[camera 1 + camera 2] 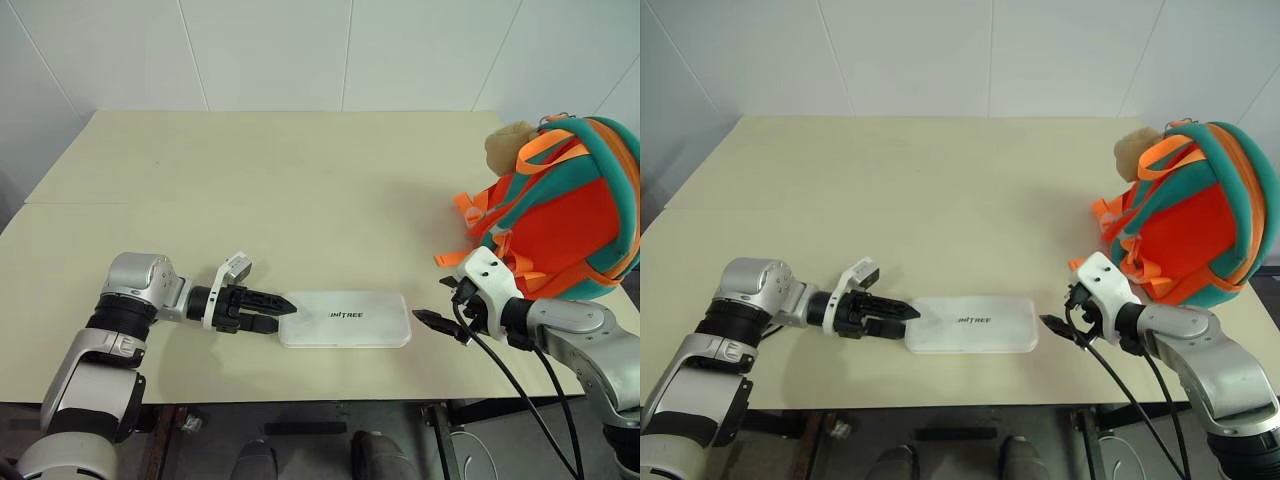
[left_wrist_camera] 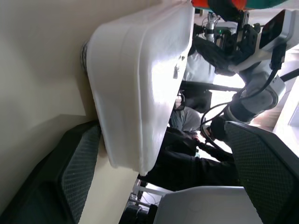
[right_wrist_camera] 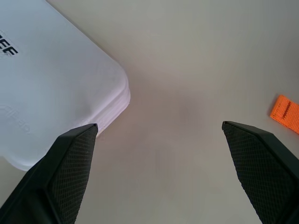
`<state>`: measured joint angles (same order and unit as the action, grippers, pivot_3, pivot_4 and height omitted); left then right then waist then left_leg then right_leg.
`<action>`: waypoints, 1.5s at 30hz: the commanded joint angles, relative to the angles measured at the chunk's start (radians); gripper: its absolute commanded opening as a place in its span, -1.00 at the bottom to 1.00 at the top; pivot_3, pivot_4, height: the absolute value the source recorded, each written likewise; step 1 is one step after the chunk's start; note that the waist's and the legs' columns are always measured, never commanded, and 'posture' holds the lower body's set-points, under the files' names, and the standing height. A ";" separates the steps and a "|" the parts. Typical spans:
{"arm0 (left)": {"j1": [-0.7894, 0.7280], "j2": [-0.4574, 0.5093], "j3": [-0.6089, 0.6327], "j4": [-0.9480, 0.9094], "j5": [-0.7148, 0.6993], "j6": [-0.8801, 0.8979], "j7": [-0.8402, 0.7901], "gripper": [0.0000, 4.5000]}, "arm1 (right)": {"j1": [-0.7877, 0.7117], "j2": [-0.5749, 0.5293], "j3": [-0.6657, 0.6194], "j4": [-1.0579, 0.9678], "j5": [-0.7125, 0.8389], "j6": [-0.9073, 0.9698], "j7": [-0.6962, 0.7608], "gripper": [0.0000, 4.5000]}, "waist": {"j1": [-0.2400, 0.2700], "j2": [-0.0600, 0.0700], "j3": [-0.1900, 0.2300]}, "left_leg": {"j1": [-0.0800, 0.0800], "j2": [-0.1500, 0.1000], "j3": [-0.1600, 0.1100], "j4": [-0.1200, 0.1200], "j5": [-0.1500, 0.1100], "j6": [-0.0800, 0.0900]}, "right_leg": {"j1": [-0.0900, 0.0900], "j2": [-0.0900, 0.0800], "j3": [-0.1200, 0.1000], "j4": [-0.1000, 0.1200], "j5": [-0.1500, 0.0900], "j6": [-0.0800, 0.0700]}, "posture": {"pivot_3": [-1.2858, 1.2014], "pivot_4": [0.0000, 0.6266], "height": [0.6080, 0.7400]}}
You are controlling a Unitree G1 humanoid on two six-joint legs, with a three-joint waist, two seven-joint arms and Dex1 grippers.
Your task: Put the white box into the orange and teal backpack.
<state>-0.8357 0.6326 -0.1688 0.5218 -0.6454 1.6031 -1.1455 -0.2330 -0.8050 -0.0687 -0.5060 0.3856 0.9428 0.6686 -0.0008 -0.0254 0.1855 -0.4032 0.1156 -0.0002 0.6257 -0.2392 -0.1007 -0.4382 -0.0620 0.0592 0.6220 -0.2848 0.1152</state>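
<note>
The table (image 1: pixel 300 180) spreads out pale and wide. At its right edge sits the orange and teal backpack (image 1: pixel 560 225). The white box (image 1: pixel 345 319) lies flat near the front edge. Left gripper (image 1: pixel 272 312), jaws spread, brackets its left end; right gripper (image 1: pixel 432 321) hovers released just beside its right end.

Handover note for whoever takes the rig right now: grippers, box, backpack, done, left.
Left gripper: open, at the left end of the white box, fingers straddling that end, not closed on it.
Right gripper: open, just off the box's right end, not touching, holding nothing.
White box: lying flat near the front edge of the table.
Orange and teal backpack: on the table's right side, behind the right arm; whether it is unzipped cannot be seen.
Done: both grippers brought to the box.
Left: grasp, lift, put the box in the backpack.
</note>
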 commanded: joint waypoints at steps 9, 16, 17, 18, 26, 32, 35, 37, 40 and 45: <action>0.045 -0.071 0.053 -0.012 -0.024 0.008 0.080 0.98 | -0.011 0.016 0.002 -0.037 0.015 0.007 -0.021 1.00 | 0.000 0.000 0.000 | 0.004 0.000 0.000 0.004 0.000 0.000 | 0.007 0.000 0.000 -0.002 0.001 -0.001 | 0.03 -0.52 1.00; 0.057 -0.090 0.088 0.000 0.005 -0.049 0.129 0.98 | -0.002 0.009 0.006 -0.036 0.008 0.001 -0.019 1.00 | 0.000 0.000 0.000 | 0.006 0.000 0.000 0.003 0.000 0.000 | 0.009 -0.001 0.000 -0.003 0.001 -0.001 | 0.03 -0.52 1.00; 0.058 -0.094 0.100 0.004 0.009 -0.057 0.142 0.98 | -0.003 0.012 0.006 -0.036 0.009 0.001 -0.021 1.00 | 0.000 0.000 0.000 | 0.007 0.000 0.000 0.003 0.000 0.000 | 0.010 -0.001 0.000 -0.003 0.001 -0.001 | 0.03 -0.52 1.00; 0.059 -0.099 0.113 0.007 0.011 -0.062 0.153 0.98 | -0.003 0.013 0.006 -0.036 0.009 0.001 -0.022 1.00 | 0.000 0.000 0.000 | 0.007 0.000 0.000 0.003 0.000 0.000 | 0.010 -0.001 0.000 -0.003 0.001 -0.001 | 0.03 -0.52 1.00; 0.060 -0.122 0.165 0.005 0.009 -0.069 0.211 0.98 | 0.000 0.013 0.010 -0.032 0.007 -0.007 -0.020 1.00 | -0.004 0.000 0.000 | 0.013 -0.001 0.000 0.003 -0.001 -0.001 | 0.013 -0.001 0.000 -0.004 0.004 -0.005 | 0.03 -0.52 1.00; 0.038 -0.141 0.164 0.022 0.012 -0.074 0.224 0.98 | -0.004 0.017 0.020 -0.025 0.002 -0.015 -0.021 1.00 | -0.003 0.000 0.000 | 0.013 -0.001 0.000 0.003 -0.001 -0.001 | 0.014 -0.001 0.001 -0.004 0.004 -0.005 | 0.03 -0.52 1.00; 0.030 -0.149 0.158 0.031 0.008 -0.081 0.219 0.72 | -0.003 0.021 0.022 -0.028 0.002 -0.015 -0.024 1.00 | -0.004 0.000 0.000 | 0.013 -0.001 0.000 0.003 -0.001 -0.002 | 0.014 -0.001 0.001 -0.005 0.004 -0.005 | 0.03 -0.52 1.00; 0.023 -0.154 0.151 0.040 0.010 -0.087 0.219 0.43 | -0.002 0.022 0.021 -0.031 0.003 -0.014 -0.024 1.00 | -0.004 0.000 0.000 | 0.012 -0.001 0.000 0.002 -0.002 -0.002 | 0.013 -0.001 0.001 -0.006 0.004 -0.005 | 0.03 -0.52 1.00; 0.010 -0.165 0.143 0.058 0.014 -0.101 0.220 0.01 | 0.001 0.020 0.017 -0.031 0.002 -0.016 -0.022 1.00 | -0.004 0.000 0.000 | 0.012 -0.001 0.000 0.000 -0.003 -0.002 | 0.013 0.000 0.001 -0.008 0.004 -0.005 | 0.03 -0.52 1.00; 0.007 -0.163 0.104 0.045 0.025 -0.127 0.194 -0.42 | 0.003 0.016 0.008 -0.031 0.003 -0.016 -0.022 1.00 | -0.001 0.000 0.000 | 0.012 -0.001 0.000 -0.004 -0.003 -0.002 | 0.012 0.000 0.000 -0.012 0.004 -0.005 | 0.03 -0.52 1.00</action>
<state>-0.8195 0.4714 -0.0254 0.5706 -0.6405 1.4890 -0.9541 -0.2287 -0.7839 -0.0452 -0.5074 0.3860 0.9380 0.6537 -0.0021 -0.0258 0.1855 -0.3917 0.1149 0.0000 0.6211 -0.2426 -0.1032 -0.4259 -0.0622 0.0596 0.6095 -0.2806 0.1101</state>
